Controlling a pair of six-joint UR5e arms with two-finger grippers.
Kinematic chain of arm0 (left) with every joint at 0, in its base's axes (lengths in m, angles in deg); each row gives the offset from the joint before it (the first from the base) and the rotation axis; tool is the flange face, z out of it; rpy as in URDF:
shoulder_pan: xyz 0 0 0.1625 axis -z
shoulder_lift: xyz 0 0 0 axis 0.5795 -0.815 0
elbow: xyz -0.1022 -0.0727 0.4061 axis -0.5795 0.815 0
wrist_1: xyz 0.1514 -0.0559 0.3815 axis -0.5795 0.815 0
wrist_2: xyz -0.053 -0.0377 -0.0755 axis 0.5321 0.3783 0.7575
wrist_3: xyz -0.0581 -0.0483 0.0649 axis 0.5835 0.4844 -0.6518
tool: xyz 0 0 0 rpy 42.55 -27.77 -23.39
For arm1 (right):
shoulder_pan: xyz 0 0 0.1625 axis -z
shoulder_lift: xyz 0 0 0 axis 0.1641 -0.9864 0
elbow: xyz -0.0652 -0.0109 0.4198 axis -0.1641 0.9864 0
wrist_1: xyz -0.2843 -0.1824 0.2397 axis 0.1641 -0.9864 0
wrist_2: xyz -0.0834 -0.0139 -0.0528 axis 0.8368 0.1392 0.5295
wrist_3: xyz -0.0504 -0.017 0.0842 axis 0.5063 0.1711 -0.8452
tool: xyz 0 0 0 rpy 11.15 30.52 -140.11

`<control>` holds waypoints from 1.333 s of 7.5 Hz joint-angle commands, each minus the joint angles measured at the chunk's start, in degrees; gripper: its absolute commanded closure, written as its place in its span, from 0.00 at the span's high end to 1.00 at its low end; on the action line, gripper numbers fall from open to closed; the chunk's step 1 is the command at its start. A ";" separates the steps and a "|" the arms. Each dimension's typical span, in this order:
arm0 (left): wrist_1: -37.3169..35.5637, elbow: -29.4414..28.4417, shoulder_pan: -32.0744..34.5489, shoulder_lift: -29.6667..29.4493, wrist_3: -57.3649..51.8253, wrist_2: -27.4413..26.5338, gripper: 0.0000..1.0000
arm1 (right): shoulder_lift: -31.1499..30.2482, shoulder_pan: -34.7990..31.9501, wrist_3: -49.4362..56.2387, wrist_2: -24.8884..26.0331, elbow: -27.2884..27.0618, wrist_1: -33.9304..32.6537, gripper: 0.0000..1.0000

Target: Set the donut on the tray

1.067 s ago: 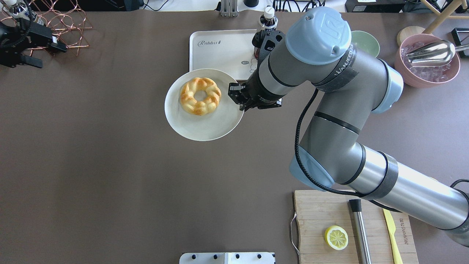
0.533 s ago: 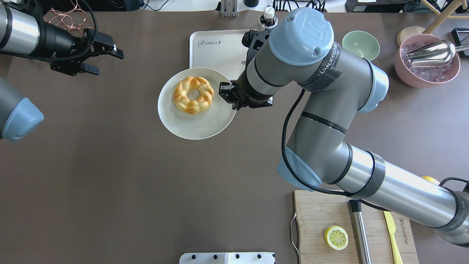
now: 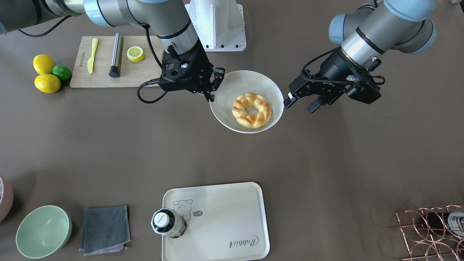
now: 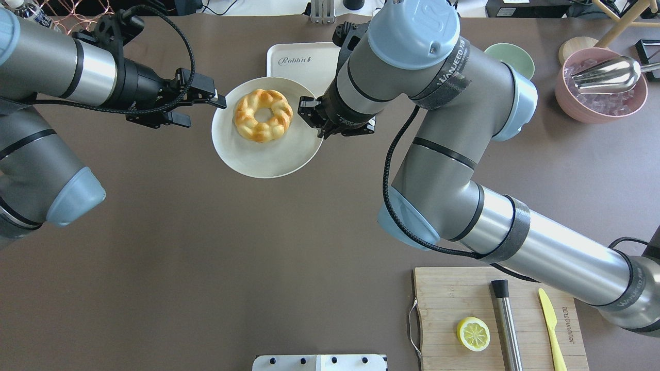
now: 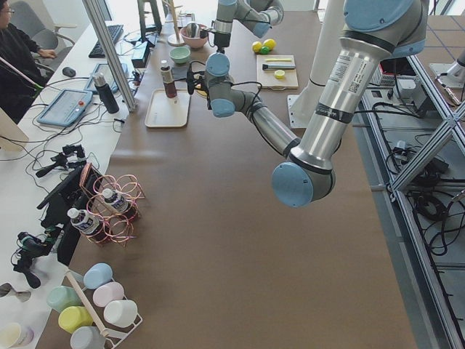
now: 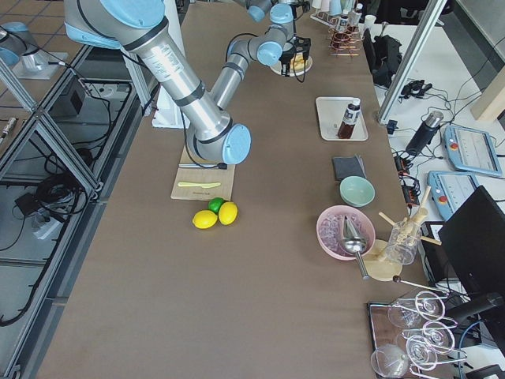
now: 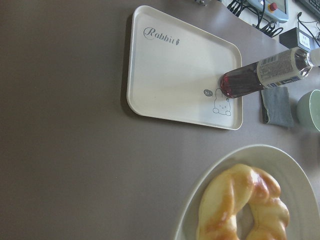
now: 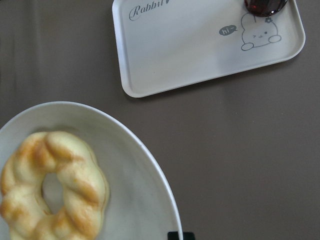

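The golden-brown braided donut [image 4: 263,114] [image 3: 251,110] lies on a round white plate [image 4: 258,159] [image 3: 232,85]. My right gripper [image 4: 315,123] [image 3: 212,92] is shut on the plate's rim and holds it above the table. My left gripper [image 4: 203,111] [image 3: 299,105] is open and empty, just off the plate's opposite rim. The cream-white tray [image 4: 299,62] [image 3: 224,217] [image 7: 175,70] [image 8: 200,50] lies on the table beyond the plate, with a bottle [image 3: 169,222] [image 7: 265,75] standing on its bear corner. The donut also shows in both wrist views [image 7: 240,210] [image 8: 55,185].
A wooden cutting board [image 4: 448,309] with a lemon half [image 4: 473,334], a metal tube and a yellow knife lies near the robot's right. A green bowl [image 3: 43,231], a grey cloth [image 3: 105,229], a pink ice bowl [image 4: 600,90] and a copper rack [image 3: 431,232] line the far edge.
My right gripper has moved the plate with the donut only slightly to the left and away from the robot. My left arm has swung in from the left, up to the plate's rim.
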 commanded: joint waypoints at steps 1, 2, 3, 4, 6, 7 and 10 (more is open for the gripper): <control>0.00 0.80 -3.78 0.08 0.00 -5.35 0.84 | 0.18 -1.30 0.02 -0.97 0.20 0.01 0.00; 0.00 1.15 -3.97 0.25 0.00 -5.64 0.67 | 0.18 -1.30 0.02 -1.15 0.28 0.01 0.00; 0.00 1.33 -3.98 0.34 0.09 -5.64 0.54 | 0.18 -1.30 0.02 -1.15 0.55 0.01 0.00; 0.00 1.68 -3.98 0.43 0.09 -5.55 0.45 | 0.18 -1.30 0.02 -1.15 0.64 0.01 0.00; 0.00 2.03 -3.62 0.78 0.00 -5.20 0.31 | 0.18 -1.21 -0.07 -1.15 0.64 0.10 0.00; -0.08 2.03 -3.62 0.78 0.00 -5.20 0.13 | 0.18 -1.21 -0.16 -1.15 0.38 0.01 0.00; 0.00 2.03 -3.80 0.61 -0.09 -5.38 0.00 | 0.27 -1.21 -1.03 -2.21 0.11 0.19 0.00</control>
